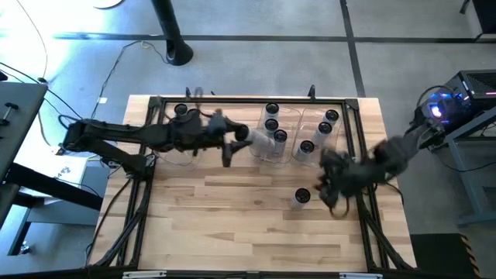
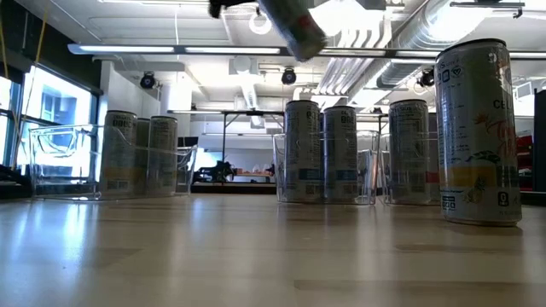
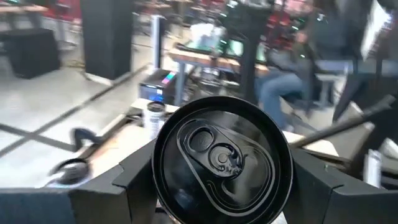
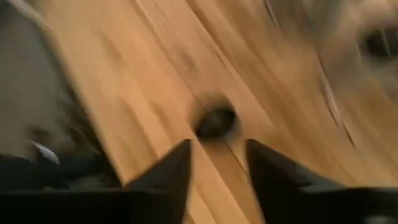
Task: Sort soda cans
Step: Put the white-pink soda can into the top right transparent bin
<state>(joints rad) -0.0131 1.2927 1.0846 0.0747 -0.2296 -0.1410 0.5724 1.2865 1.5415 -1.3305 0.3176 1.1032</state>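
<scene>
Above wooden table [image 1: 232,225], left claw [image 1: 239,139] clamps a can [image 3: 221,158] (held sideways).

Three clear bins [image 1: 280,116] stand in a row along the table's [image 1: 232,225] far edge, the left bin [image 1: 174,159] under the left jaws, the right bin [image 1: 342,116] just beyond the right jaws. A can stands just ahead of the right jaws. A seated person [image 3: 292,68] shows past the left jaws.

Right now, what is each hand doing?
Left hand: closed on a can, held in the air.
Right hand: open, empty, over the table.
</scene>
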